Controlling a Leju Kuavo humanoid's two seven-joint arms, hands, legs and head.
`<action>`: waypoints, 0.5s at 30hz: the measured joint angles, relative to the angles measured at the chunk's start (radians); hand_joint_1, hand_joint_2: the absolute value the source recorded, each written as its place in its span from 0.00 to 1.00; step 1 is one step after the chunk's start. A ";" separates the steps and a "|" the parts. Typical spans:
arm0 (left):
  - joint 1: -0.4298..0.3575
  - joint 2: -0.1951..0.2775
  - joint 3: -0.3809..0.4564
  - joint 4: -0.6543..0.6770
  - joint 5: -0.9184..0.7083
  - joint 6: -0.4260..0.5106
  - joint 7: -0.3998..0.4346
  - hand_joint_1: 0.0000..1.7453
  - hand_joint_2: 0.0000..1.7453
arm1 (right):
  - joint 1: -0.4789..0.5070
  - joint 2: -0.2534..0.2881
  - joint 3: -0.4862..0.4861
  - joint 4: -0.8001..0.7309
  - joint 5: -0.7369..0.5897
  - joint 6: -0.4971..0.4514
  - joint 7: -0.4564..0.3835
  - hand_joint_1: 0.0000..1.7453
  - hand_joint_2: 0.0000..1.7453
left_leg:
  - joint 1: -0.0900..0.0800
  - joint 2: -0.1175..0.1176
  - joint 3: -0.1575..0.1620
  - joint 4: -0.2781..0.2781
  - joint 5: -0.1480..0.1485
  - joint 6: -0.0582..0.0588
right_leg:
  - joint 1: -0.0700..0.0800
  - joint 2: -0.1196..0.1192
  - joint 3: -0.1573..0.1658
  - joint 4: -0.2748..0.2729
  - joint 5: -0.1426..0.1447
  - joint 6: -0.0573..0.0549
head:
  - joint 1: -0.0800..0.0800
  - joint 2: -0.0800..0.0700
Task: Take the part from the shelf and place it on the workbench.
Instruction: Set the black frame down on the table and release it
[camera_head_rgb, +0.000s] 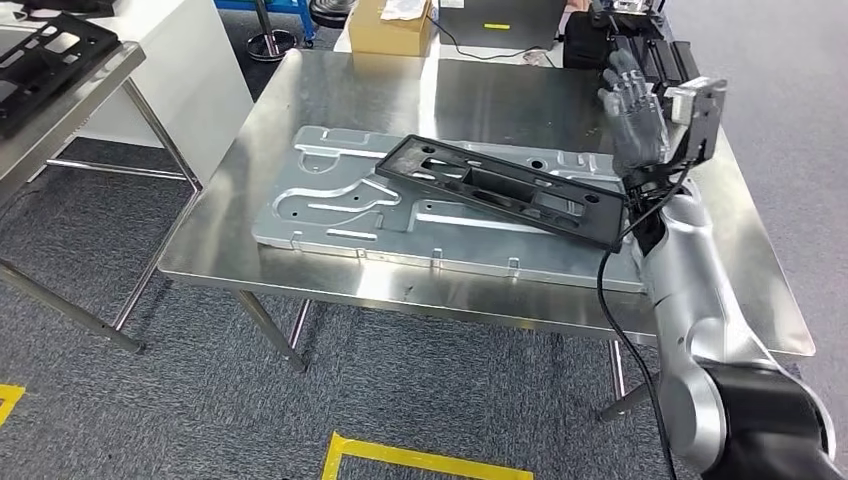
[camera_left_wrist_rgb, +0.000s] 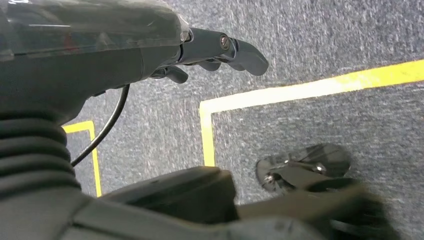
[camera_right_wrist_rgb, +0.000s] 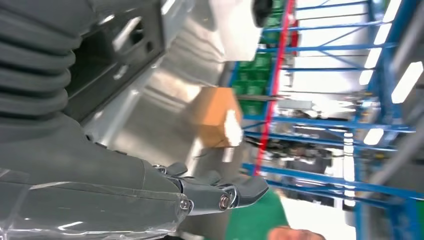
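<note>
The black frame part (camera_head_rgb: 505, 188) lies slanted on a large silver pressed plate (camera_head_rgb: 340, 205) on the steel workbench (camera_head_rgb: 470, 90). My right hand (camera_head_rgb: 635, 110) is raised above the bench just past the part's right end, fingers spread, holding nothing and apart from the part. In the right wrist view the right hand (camera_right_wrist_rgb: 210, 192) is empty, with the black part (camera_right_wrist_rgb: 115, 55) behind it. My left hand (camera_left_wrist_rgb: 220, 50) hangs over the grey carpet with nothing in it, fingers loosely extended.
A cardboard box (camera_head_rgb: 390, 28) and black equipment (camera_head_rgb: 640, 50) stand beyond the bench's far edge. At the left are a second steel table carrying another black frame (camera_head_rgb: 50, 60) and a white cabinet (camera_head_rgb: 190, 60). Yellow tape (camera_head_rgb: 420, 460) marks the carpet in front.
</note>
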 joint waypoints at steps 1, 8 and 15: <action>0.000 -0.001 0.003 0.000 0.003 -0.001 0.002 0.00 0.00 | 0.042 0.003 0.005 -0.055 -0.018 -0.006 -0.008 0.00 0.00 | -0.003 -0.001 0.014 -0.030 0.009 0.004 | 0.001 -0.003 0.000 -0.001 0.001 0.004 | 0.001 0.000; 0.010 -0.008 0.022 0.001 0.019 -0.002 0.008 0.00 0.00 | 0.353 0.049 0.139 -0.413 -0.037 -0.078 -0.048 0.00 0.00 | 0.003 0.006 0.008 -0.076 0.049 0.026 | -0.006 -0.004 -0.043 0.129 -0.119 0.035 | 0.006 0.000; 0.015 -0.010 0.034 0.001 0.028 0.001 0.011 0.00 0.00 | 0.462 0.094 0.236 -0.550 -0.003 -0.125 -0.030 0.00 0.00 | 0.008 0.006 -0.060 -0.062 0.097 0.003 | -0.022 -0.001 0.094 0.035 -0.114 0.048 | 0.006 0.000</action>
